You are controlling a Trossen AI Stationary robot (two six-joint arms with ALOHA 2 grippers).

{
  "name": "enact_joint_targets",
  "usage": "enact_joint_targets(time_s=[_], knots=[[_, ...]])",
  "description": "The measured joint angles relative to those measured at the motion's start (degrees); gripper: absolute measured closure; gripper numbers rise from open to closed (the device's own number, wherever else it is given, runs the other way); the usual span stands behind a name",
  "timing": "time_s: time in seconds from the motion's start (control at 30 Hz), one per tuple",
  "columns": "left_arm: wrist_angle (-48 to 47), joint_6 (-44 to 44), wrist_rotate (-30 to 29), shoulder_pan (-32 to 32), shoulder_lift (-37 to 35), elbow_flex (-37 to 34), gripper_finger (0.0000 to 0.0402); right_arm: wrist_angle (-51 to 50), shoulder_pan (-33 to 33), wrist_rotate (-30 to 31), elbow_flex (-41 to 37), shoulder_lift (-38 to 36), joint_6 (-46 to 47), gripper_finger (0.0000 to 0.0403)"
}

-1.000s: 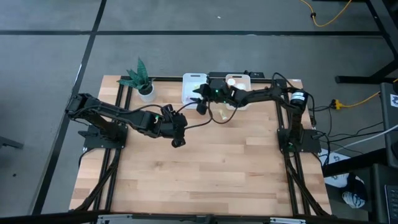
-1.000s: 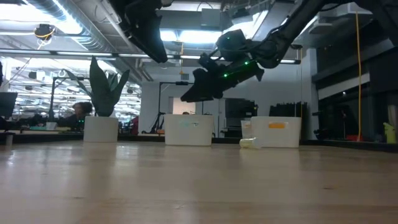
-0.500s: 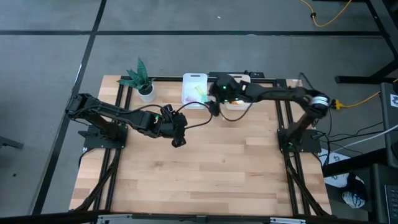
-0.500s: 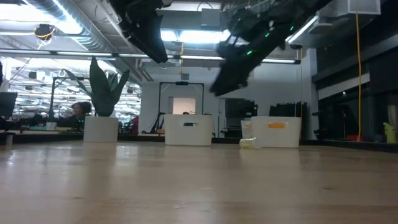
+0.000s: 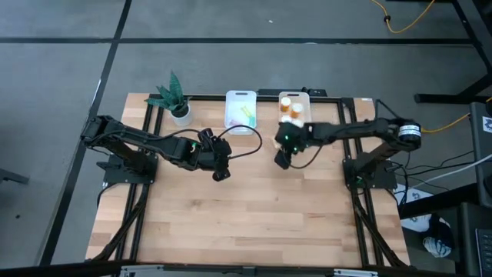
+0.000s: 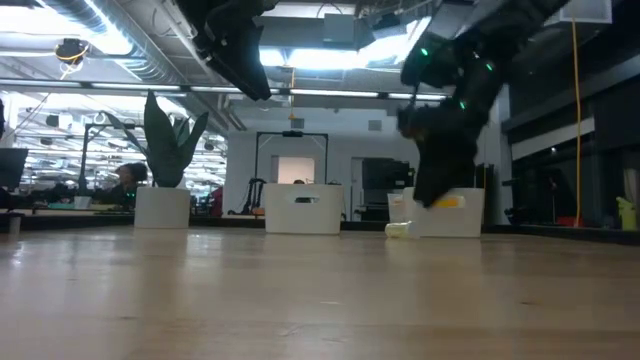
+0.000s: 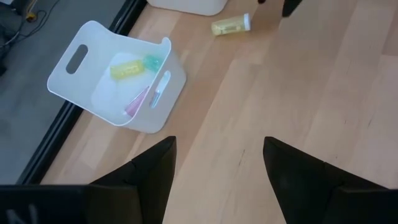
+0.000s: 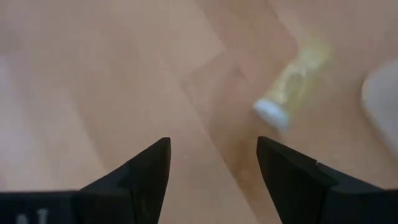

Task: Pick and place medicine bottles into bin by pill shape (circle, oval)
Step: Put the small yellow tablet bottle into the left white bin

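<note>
On the far left of the wooden surface a potted plant stands near the back edge. The left hand hangs above the middle of the surface, well in front of the bins; its two fingers stand wide apart and nothing is between them.

To the right of the plant, at the back edge, sits the left white bin, holding pale yellow-green items that the left wrist view shows lying inside it. Beside it stands the right white bin, where two orange bottles with white caps show from above.

Just in front of that right bin a small pale bottle lies on its side on the surface; the low view shows it lying by the bin's front wall.

The right hand hovers above the surface in front of the right bin. Its fingers are spread wide and empty, and the lying bottle sits just ahead of them, slightly off toward one finger, apart from both.
</note>
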Motion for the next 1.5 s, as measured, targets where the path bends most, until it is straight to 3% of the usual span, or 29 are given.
enact_joint_targets(time_s=[0.13, 0.23, 0.3, 0.67, 0.8, 0.9, 1.1, 1.2, 1.33, 1.5], knots=[[0.02, 0.29, -0.01, 0.00, 0.00, 0.00, 0.0168, 8.86, 1.32, 7.40, -6.36, 0.01, 9.89, 0.0162], [0.02, 0.35, -0.01, 0.00, 0.00, 0.00, 0.0168, 12.13, 2.12, 16.49, -9.00, 0.02, 14.05, 0.0162], [0.02, 0.33, -0.01, 0.00, 0.00, 0.00, 0.0168, 13.33, 2.34, 19.16, -9.46, 0.03, 14.93, 0.0162], [0.50, 0.28, -0.04, 0.00, 0.00, 0.00, 0.0168, 22.13, 3.47, 19.53, -9.56, 6.28, 14.04, 0.0162], [0.55, 0.28, -0.03, 0.00, 0.00, 0.00, 0.0168, 25.00, 3.46, 22.26, -9.57, 8.25, 14.74, 0.0166], [0.61, 0.30, -0.03, 0.00, 0.00, 0.00, 0.0168, 24.75, 3.45, 22.44, -9.58, 8.28, 14.07, 0.0195], [0.63, 0.37, -0.05, 0.00, 0.00, 0.00, 0.0168, 25.00, 3.45, 22.75, -9.58, 8.17, 13.20, 0.0299], [0.63, 0.39, -0.03, 0.00, 0.00, 0.00, 0.0168, 27.33, 3.74, 18.02, -9.52, 7.47, 11.48, 0.0329], [0.56, 0.42, -0.03, 0.00, 0.00, 0.00, 0.0168, 29.74, 4.52, 12.16, -6.26, 4.44, 6.18, 0.0333], [0.44, 0.44, -0.04, -0.02, 0.00, 0.00, 0.0168, 29.53, 4.13, 12.78, 0.50, 1.73, -5.18, 0.0331]])
